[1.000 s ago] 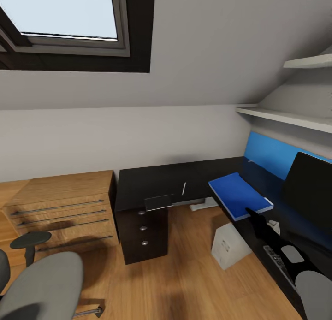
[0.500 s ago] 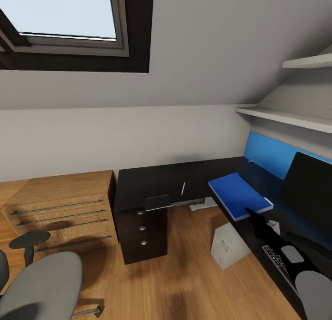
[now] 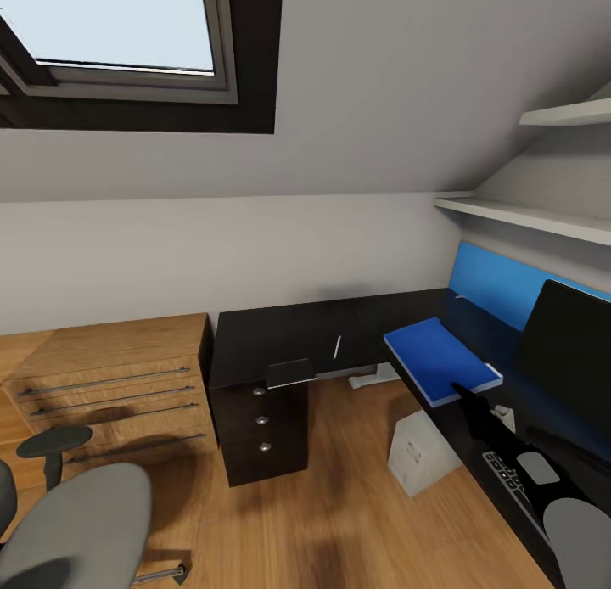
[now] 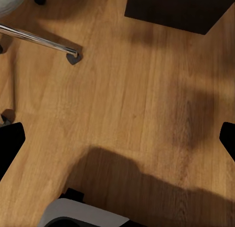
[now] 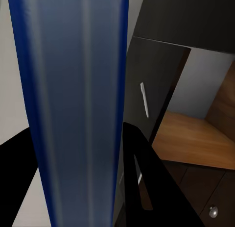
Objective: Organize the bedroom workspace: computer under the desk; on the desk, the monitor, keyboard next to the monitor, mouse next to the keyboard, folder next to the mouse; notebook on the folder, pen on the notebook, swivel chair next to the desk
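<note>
Nothing has shifted since half a second ago: right gripper (image 3: 462,391) still pinches the folder (image 3: 440,359) above the desk (image 3: 280,334) front edge, beside the monitor (image 3: 567,356); left gripper (image 4: 117,138) jaws spread.

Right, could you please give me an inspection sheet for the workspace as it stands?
Surface: desk, glossy black top; notebook and pen lying on it.
Job's things: folder over the desk's edge beside the monitor; keyboard near the monitor; computer under the desk; swivel chair apart from the desk.
Clutter: nothing seen.
Grippers: right gripper shut on the folder; left gripper open above the floor.
Cables: nothing seen.
Surroundings: wooden drawer unit, wall shelves, skylight.
</note>
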`<state>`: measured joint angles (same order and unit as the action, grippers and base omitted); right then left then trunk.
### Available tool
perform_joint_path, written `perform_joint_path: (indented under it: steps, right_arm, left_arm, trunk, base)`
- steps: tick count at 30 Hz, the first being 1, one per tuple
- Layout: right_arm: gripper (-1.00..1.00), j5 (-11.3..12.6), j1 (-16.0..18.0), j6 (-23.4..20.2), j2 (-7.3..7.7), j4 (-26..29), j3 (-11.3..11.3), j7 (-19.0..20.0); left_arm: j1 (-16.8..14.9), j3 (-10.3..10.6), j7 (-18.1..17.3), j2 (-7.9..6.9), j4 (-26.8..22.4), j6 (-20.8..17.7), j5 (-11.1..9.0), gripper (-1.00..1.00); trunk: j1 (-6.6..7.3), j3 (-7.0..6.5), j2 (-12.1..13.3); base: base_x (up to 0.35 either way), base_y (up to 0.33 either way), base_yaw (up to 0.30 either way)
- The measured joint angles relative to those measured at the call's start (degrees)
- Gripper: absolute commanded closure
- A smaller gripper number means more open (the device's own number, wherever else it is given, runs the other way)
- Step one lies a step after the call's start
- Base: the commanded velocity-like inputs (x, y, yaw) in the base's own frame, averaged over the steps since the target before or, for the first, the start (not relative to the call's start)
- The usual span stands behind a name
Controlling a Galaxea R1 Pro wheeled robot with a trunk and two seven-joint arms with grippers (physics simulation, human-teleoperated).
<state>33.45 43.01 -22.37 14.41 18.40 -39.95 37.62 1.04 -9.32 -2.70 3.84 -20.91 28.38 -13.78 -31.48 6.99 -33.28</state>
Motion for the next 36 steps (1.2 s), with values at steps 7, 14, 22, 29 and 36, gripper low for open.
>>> perform_joint_path:
  steps: [7,14,22,29,36]
  right_arm:
    - [1.00,-0.1,-0.1,0.2,0.12,-0.8,0.0,0.0]
    - [1.00,-0.1,-0.1,0.3,0.19,-1.2,0.0,-0.1]
    - [1.00,-0.1,-0.1,0.2,0.23,-1.3,0.0,0.0]
    - [1.00,-0.1,-0.1,0.1,0.22,-1.3,0.0,0.0]
    - [1.00,-0.2,-0.1,0.3,0.18,-1.6,0.0,0.0]
  left_arm:
    - [0.0,0.0,0.0,0.00,0.0,0.0,0.0,-1.00]
    - [0.0,0.0,0.0,0.00,0.0,0.0,0.0,-1.00]
    - [0.0,0.0,0.0,0.00,0.0,0.0,0.0,-1.00]
    - [0.0,-0.1,0.0,0.00,0.0,0.0,0.0,-1.00]
    - [0.0,-0.1,0.0,0.00,0.0,0.0,0.0,-1.00]
  trunk:
    - [0.00,0.00,0.0]
    - [0.00,0.00,0.0]
    - [0.01,0.00,0.0]
    - [0.00,0.00,0.0]
    - [0.01,0.00,0.0]
  base:
    - [0.000,0.000,0.000]
    - [0.000,0.000,0.000]
    - [0.039,-0.040,0.000]
    - [0.062,-0.051,0.000]
    - [0.052,-0.034,0.000]
